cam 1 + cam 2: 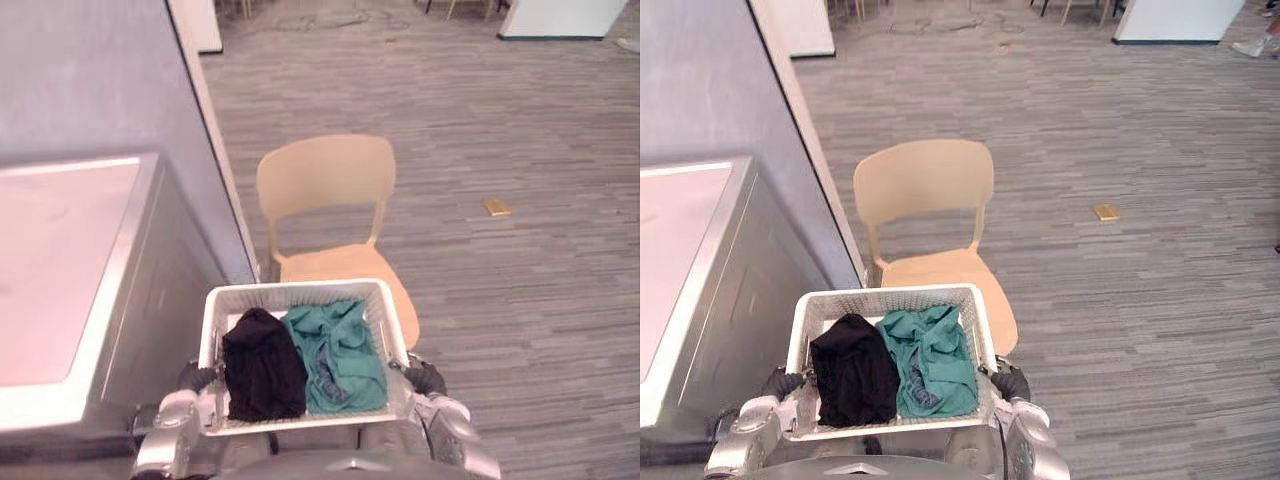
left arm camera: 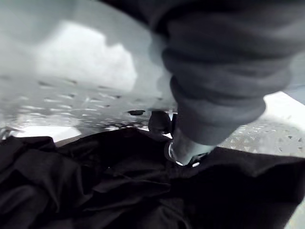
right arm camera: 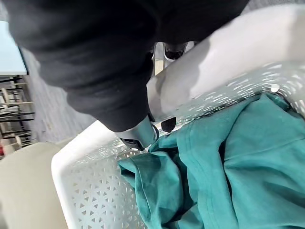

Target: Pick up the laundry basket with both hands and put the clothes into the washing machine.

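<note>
The white laundry basket (image 1: 295,292) was at six o'clock in the head view, clamped between both arms. The left robot hand (image 1: 200,377) gripped its wall at nine o'clock and the right robot hand (image 1: 425,378) gripped it at three o'clock, each pinching the perforated plastic with a thumb (image 3: 140,134) hooked over the rim. Inside, a black garment (image 1: 262,365) lay bunched on the nine o'clock half, touching a teal garment (image 1: 345,355) on the three o'clock half. The washing machine (image 1: 60,270) stood just beside the basket at nine to ten o'clock. A pale chair (image 1: 325,180) stood at twelve o'clock, its seat partly hidden by the basket; whether the two touched could not be told. A small yellow object (image 1: 497,207) lay on the grey floor (image 1: 520,300) at two o'clock, well apart.
</note>
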Available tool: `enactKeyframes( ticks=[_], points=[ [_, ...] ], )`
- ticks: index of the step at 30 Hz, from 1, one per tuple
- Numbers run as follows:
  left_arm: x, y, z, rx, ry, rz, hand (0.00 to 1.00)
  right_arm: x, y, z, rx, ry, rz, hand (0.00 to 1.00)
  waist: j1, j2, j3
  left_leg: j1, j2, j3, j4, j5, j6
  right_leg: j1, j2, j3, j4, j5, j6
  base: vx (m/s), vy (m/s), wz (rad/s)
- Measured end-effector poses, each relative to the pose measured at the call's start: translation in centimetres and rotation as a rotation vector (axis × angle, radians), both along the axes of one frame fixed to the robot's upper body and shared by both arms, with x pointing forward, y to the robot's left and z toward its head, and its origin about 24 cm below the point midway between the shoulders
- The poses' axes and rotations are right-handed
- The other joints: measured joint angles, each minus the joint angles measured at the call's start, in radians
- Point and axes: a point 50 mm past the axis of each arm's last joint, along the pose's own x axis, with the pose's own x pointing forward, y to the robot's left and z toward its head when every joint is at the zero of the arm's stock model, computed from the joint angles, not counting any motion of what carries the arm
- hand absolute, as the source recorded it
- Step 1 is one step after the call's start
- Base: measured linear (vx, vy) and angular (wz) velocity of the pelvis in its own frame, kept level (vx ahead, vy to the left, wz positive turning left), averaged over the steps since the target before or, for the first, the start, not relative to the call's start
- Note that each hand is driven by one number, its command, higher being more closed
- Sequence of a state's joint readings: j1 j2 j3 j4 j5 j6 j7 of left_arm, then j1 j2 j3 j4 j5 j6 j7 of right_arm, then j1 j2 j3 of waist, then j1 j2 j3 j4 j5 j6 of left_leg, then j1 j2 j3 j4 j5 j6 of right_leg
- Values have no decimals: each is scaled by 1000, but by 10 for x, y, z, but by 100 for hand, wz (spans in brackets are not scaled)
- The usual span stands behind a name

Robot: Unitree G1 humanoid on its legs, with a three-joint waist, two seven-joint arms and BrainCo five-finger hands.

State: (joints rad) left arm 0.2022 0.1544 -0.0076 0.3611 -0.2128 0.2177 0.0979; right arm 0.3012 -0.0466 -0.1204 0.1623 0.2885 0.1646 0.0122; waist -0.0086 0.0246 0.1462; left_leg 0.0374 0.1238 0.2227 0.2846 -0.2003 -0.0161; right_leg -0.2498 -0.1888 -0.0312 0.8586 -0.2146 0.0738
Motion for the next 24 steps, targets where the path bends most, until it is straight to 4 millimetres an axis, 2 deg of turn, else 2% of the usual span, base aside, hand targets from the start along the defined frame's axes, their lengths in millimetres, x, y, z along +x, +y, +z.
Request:
enactKeyframes(
  ticks=[1,2,3,4,5,7,8,9,12,15,16,18,19,21,22,24],
  points=[
    [1,-1,2,-2,-14,-2,100,0,0,5,-13,-21,3,100,-1,0,0,7,21,2,4,-15,-24,-3,-5,-20,-134,4,-2,170,-289,-5],
    [1,0,6,-3,-32,2,100,2,0,13,-23,-54,6,100,-4,-23,-15,20,32,3,9,-39,-59,3,-19,-32,-360,62,-13,190,-329,0],
    [0,0,7,-1,-38,4,100,1,1,15,-24,-64,6,100,-3,-48,-31,23,28,4,11,-48,-77,7,-26,-30,-430,110,-21,263,-393,7],
    [0,-4,7,-14,-42,14,100,1,2,20,-32,-85,3,100,1,-63,-50,35,50,-16,17,-68,-118,14,-16,-37,-441,151,50,275,-357,24],
    [1,-17,8,-54,-57,15,100,1,-9,30,-77,-117,-14,100,0,-30,-63,36,94,-43,1,-62,-124,28,19,-81,-445,123,27,265,-348,33],
    [9,-37,12,-120,-92,11,100,4,-27,48,-163,-175,-2,100,-8,10,-65,28,120,-61,-39,-18,-138,25,30,-133,-434,98,9,174,-250,49],
    [11,-43,14,-136,-105,9,100,4,-32,52,-181,-188,-6,100,-9,18,-66,30,123,-60,-61,1,-147,22,29,-147,-427,89,6,174,-219,59],
    [16,-49,17,-156,-126,6,100,6,-37,57,-198,-209,-21,100,-8,30,-70,34,132,-60,-97,37,-172,21,31,-173,-419,78,-1,157,-179,53],
    [28,-50,24,-151,-173,-1,100,20,-36,66,-198,-260,-17,100,-4,37,-70,12,147,-60,-136,89,-179,22,34,-226,-430,76,-12,92,-134,41],
    [47,-45,37,-121,-242,-16,100,41,-30,80,-206,-338,-1,100,9,40,-65,-48,144,-57,-156,93,-182,-30,33,-235,-453,97,-17,-26,4,12],
    [56,-42,44,-98,-272,-22,100,52,-26,88,-208,-377,17,100,13,36,-55,-79,139,-55,-156,100,-190,-54,33,-234,-476,121,-14,-82,56,-5],
    [70,-34,54,-56,-316,-33,100,69,-18,100,-203,-440,43,100,16,31,-39,-127,131,-47,-147,109,-183,-86,36,-229,-515,160,-13,-101,54,-15],
    [85,-28,68,-21,-366,-40,100,87,-11,116,-207,-505,65,100,17,29,-20,-177,126,-35,-135,114,-180,-114,37,-224,-561,206,-11,-118,72,-17],
    [103,-25,83,11,-420,-57,100,105,-8,133,-214,-572,72,100,22,28,6,-220,117,-31,-126,123,-172,-140,36,-214,-604,248,-10,-126,85,-14],
    [121,-25,101,45,-479,-80,100,124,-8,150,-217,-621,73,100,28,28,29,-258,107,-29,-126,136,-169,-160,34,-209,-649,289,-9,-133,77,-10],
    [143,-25,120,75,-531,-95,100,141,-11,162,-225,-644,66,100,36,28,47,-291,100,-30,-125,146,-164,-175,34,-206,-689,324,-10,-89,48,-3]
  ],
)
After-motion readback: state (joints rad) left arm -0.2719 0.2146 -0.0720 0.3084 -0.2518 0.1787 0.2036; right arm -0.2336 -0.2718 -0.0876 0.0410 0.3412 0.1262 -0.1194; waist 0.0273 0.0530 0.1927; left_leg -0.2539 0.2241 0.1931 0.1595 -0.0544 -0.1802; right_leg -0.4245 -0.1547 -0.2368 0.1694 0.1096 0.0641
